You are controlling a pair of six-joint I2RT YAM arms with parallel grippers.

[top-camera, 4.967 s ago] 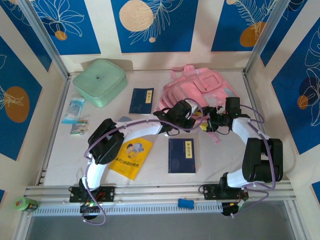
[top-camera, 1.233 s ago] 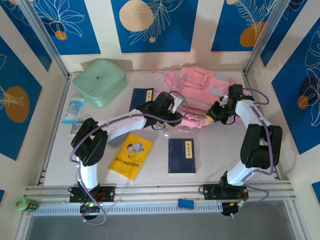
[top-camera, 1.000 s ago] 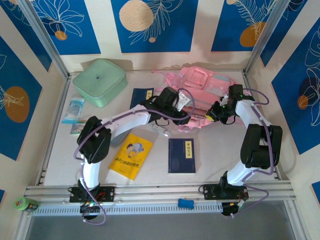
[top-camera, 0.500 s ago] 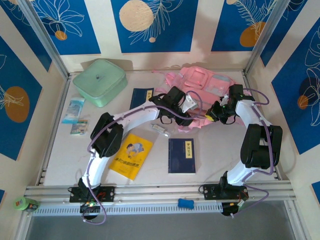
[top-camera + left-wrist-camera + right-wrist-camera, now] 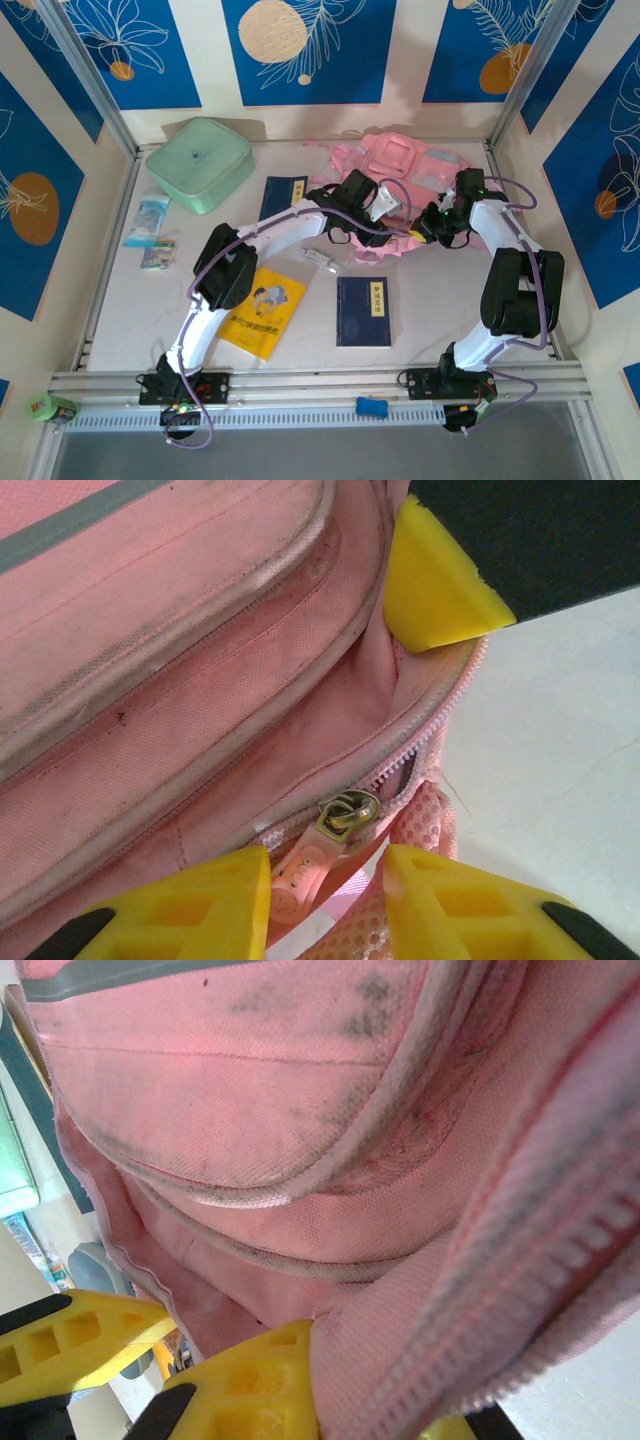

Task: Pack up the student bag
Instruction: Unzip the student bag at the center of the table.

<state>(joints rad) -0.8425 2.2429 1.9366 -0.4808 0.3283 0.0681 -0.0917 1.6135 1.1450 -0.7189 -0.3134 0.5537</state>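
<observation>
Pink student bag [image 5: 400,165] lies flat against table's [image 5: 440,300] far edge, toward far right corner. On bag's near side, right gripper [image 5: 432,222] clamped on rim fabric beside zip, likely to anchor bag and keep zip line taut. Beside it, left gripper [image 5: 325,890] narrowly parted, fingers straddling zip pull [image 5: 345,815], pull not pinched; judged lining up to draw zip. Mint green case [image 5: 200,162] at far left corner. Blue book [image 5: 362,310] and yellow book [image 5: 262,312] mid-table, unpacked.
</observation>
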